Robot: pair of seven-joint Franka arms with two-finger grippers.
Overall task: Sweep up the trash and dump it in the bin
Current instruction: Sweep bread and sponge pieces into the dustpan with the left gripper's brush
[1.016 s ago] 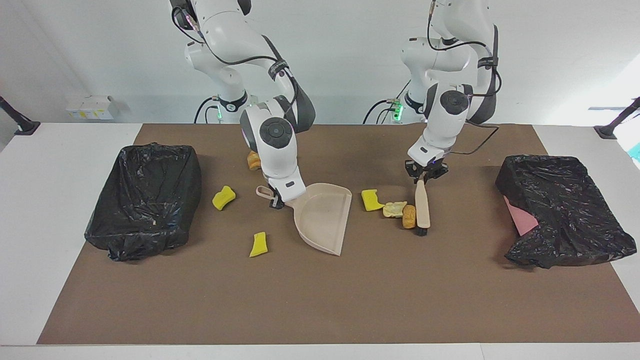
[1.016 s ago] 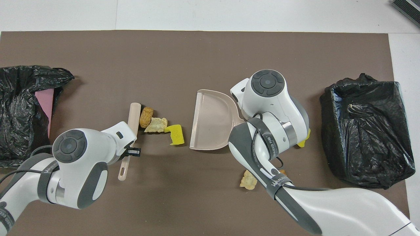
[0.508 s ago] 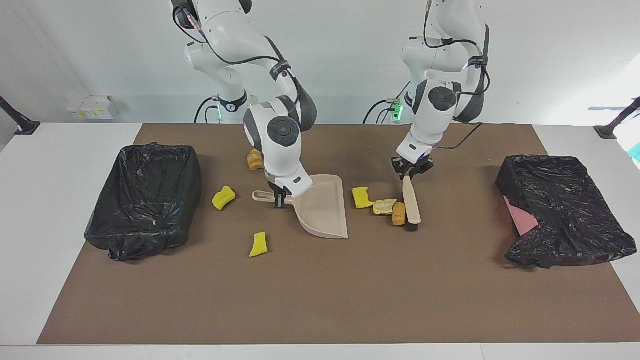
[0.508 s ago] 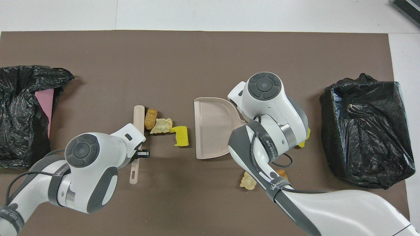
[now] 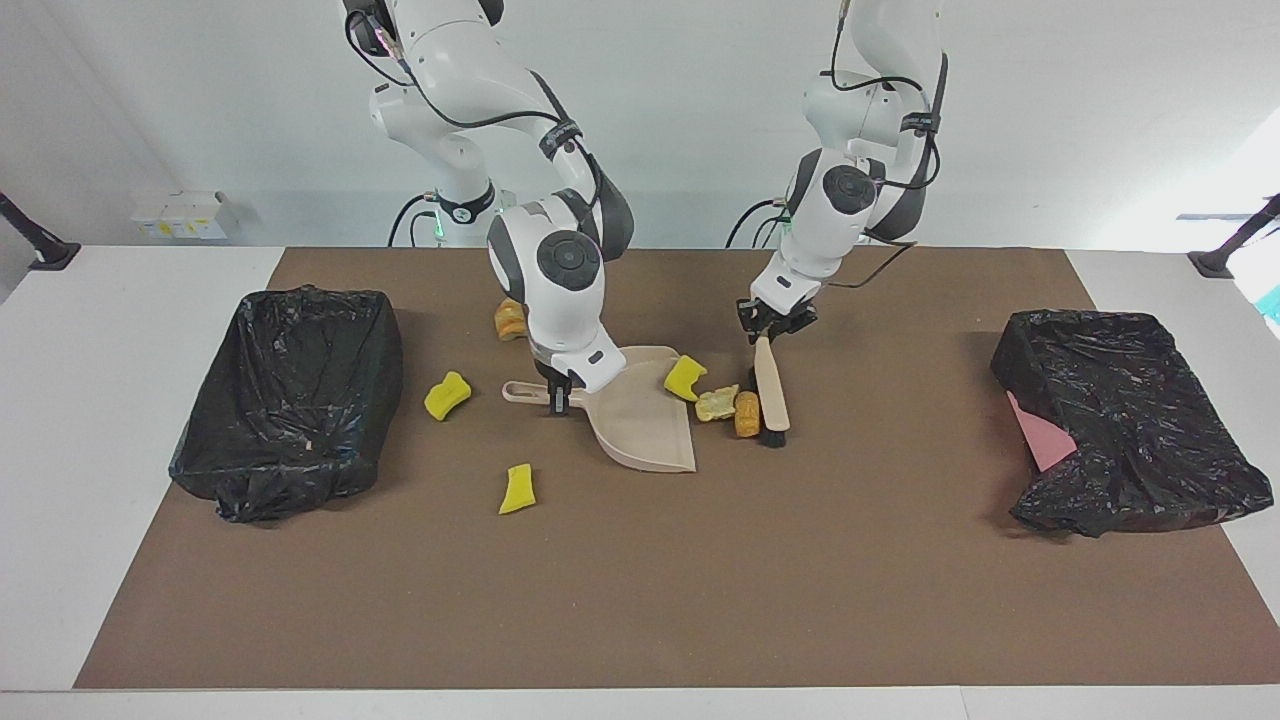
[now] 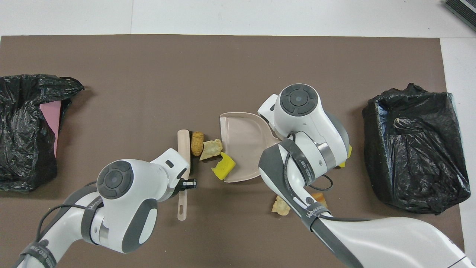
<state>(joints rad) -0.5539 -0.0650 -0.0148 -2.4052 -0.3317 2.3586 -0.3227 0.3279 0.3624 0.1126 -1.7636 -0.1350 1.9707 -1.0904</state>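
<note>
- Left gripper [image 5: 770,330]: pinched tight on the handle of the brush [image 5: 770,395], low over the mat; the arm slants in from the robots' side, and the brush head rests on the mat [image 5: 640,600].
- Right gripper [image 5: 557,393]: pinched on the handle of the beige dustpan [image 5: 640,420], whose open mouth faces the brush.
- Trash: a yellow chunk [image 5: 684,377] sits on the dustpan's lip; a pale lump [image 5: 716,403] and an orange lump [image 5: 746,413] lie in a row between pan and brush, the orange lump touching the brush.
- Two more yellow chunks [image 5: 447,394] [image 5: 518,488] lie toward the right arm's end of the table.
- An orange lump [image 5: 508,320] lies nearer to the robots, partly hidden by the right arm.
- The overhead view shows a tan lump [image 6: 280,206] beside the right arm.
- Black-lined bins [image 5: 290,395] [image 5: 1120,420] stand at each end; contents cannot be told.
</note>
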